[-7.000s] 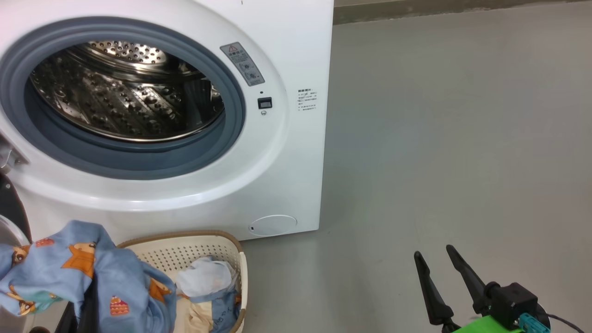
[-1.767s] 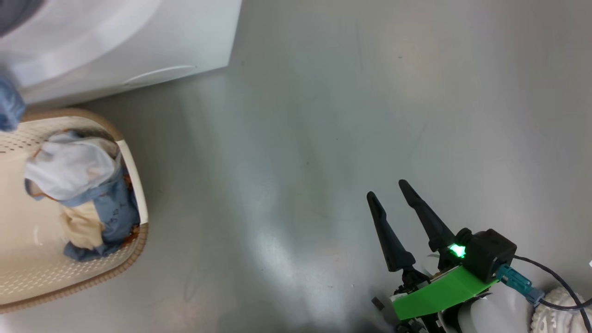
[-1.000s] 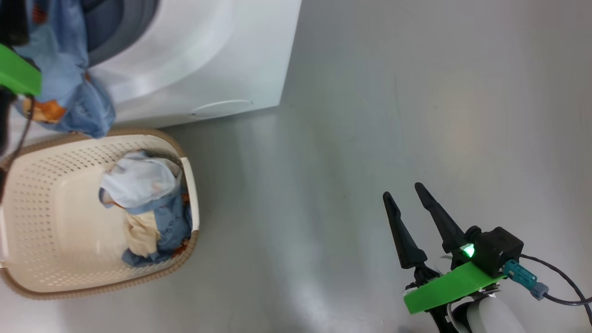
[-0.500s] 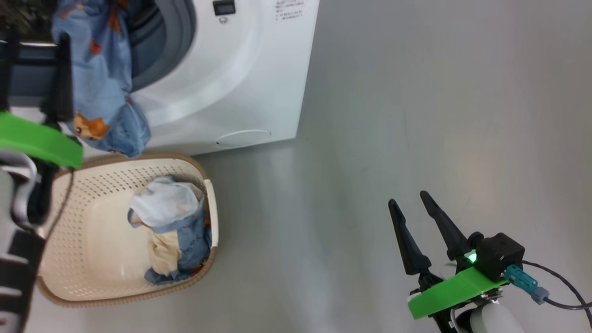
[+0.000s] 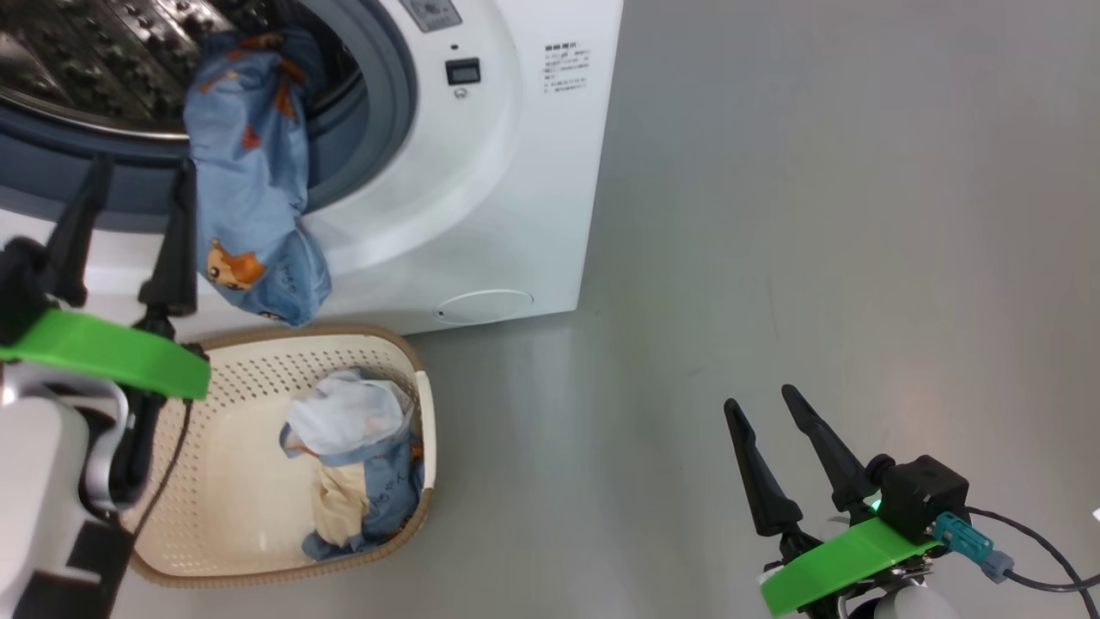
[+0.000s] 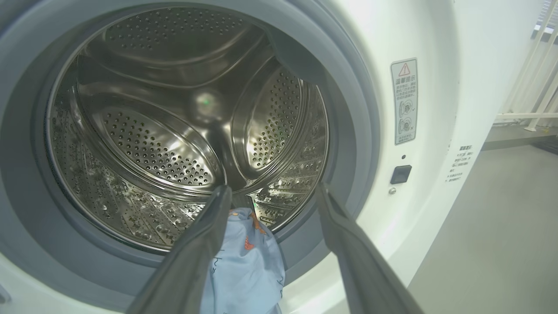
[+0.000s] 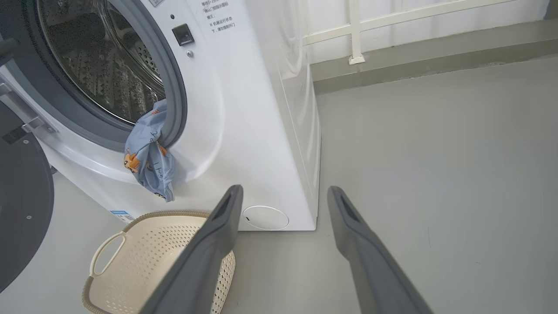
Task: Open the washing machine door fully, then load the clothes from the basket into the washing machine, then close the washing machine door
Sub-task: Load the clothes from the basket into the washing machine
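The left pincer stands open and empty at the washing machine mouth; just right of it a blue garment hangs half out. Loading step: push it inside, then fetch the clothes from the basket below. The right pincer idles open.

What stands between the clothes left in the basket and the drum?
No hard obstacle: the washing machine door stands swung aside. A blue garment hangs half out over the gasket, above the basket, and the open left gripper hovers before the drum.
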Tool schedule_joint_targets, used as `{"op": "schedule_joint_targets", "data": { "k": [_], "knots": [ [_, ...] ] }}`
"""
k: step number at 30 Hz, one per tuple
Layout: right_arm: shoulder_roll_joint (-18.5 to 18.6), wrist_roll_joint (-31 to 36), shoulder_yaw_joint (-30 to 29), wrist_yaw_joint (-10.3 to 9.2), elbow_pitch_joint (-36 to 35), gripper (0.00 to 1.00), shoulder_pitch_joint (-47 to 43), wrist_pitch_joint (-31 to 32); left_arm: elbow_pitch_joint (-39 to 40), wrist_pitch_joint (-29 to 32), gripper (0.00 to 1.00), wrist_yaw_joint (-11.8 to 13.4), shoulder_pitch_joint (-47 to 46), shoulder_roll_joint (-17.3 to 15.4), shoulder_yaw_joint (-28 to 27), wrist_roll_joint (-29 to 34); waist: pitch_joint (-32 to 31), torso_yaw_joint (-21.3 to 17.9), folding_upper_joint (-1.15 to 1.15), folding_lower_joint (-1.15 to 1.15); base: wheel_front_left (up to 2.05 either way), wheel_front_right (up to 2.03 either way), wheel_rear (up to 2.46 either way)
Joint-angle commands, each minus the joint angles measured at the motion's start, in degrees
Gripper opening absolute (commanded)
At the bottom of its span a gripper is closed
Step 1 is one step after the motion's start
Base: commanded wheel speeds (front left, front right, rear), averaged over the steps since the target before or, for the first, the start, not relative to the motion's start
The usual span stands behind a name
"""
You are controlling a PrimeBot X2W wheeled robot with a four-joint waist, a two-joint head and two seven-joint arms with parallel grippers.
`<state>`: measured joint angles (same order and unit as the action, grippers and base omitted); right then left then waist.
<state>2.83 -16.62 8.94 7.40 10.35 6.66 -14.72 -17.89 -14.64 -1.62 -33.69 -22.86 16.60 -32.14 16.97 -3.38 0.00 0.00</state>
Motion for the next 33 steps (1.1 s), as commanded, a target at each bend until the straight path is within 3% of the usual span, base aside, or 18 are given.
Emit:
{"op": "schedule_joint_targets", "data": {
  "k": [1, 12, 24, 33],
  "knots": [
    [0.0, 0.8, 1.2, 0.09, -0.9, 1.00, -0.7, -0.3, 2.6, -0.4, 1.00, 0.8, 0.8, -2.3, -2.4, 0.5, -1.2, 0.6, 0.00, 0.00, 0.00, 0.00, 0.00],
    [0.0, 0.7, 0.8, 0.09, -0.3, 1.00, -1.8, -0.3, 7.1, -0.4, 1.00, 4.3, 8.2, -2.6, -4.7, 1.0, -4.1, 2.0, 0.00, 0.00, 0.00, 0.00, 0.00],
    [0.0, 1.1, 0.7, 0.09, -0.5, 1.00, -2.2, -0.3, 4.1, -0.1, 1.00, 3.6, 14.2, -3.5, -5.6, 1.1, -4.9, 1.9, 0.00, 0.00, 0.00, 0.00, 0.00],
    [0.0, 1.4, 0.5, 0.09, -0.6, 1.00, -2.8, -0.3, 2.2, -0.3, 1.00, 4.0, 20.7, -2.4, -8.2, 0.0, -4.8, 1.2, 0.00, 0.00, 0.00, 0.00, 0.00]
  ]
}}
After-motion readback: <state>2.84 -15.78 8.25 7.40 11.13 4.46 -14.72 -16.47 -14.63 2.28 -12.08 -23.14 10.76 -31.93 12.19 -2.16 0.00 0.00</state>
